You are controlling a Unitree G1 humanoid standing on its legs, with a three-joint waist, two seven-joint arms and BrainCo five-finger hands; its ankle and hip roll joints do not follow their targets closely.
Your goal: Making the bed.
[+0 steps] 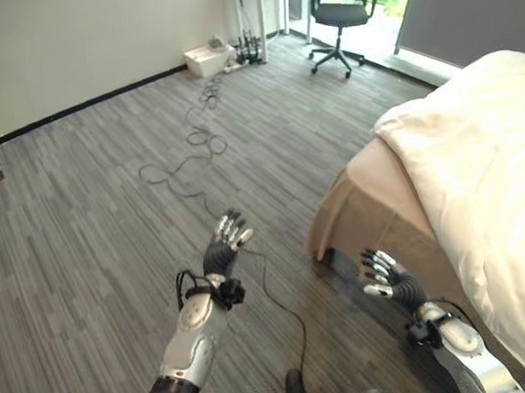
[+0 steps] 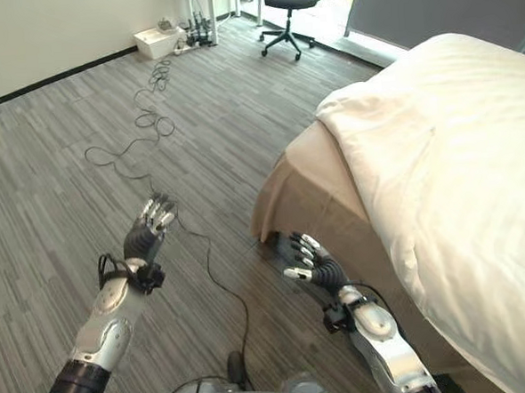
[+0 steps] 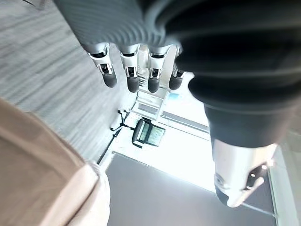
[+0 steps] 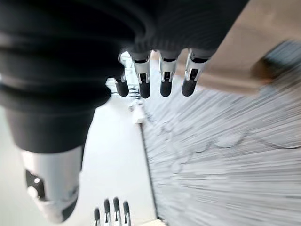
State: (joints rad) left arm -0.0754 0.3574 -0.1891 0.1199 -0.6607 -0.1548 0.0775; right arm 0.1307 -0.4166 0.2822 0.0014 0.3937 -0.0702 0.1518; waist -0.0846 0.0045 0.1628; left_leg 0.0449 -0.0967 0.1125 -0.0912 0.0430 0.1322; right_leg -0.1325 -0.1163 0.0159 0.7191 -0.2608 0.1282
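A bed (image 1: 379,209) with a tan sheet stands at the right, its corner nearest me. A cream duvet (image 1: 475,175) lies over its top and hangs down the near side. My left hand (image 1: 224,245) is raised over the floor, well left of the bed corner, fingers straight and holding nothing. My right hand (image 1: 388,276) hovers low by the tan side of the bed, just short of it, fingers spread and empty. The left wrist view looks past the fingers (image 3: 133,75) to the tan sheet (image 3: 37,179); the right wrist view shows fingers (image 4: 164,77) before the sheet (image 4: 249,52).
Grey plank floor (image 1: 94,216) spreads to the left. A thin cable (image 1: 193,152) snakes from a white box (image 1: 207,59) by the far wall. A black office chair (image 1: 340,13) stands at the back near a bright doorway.
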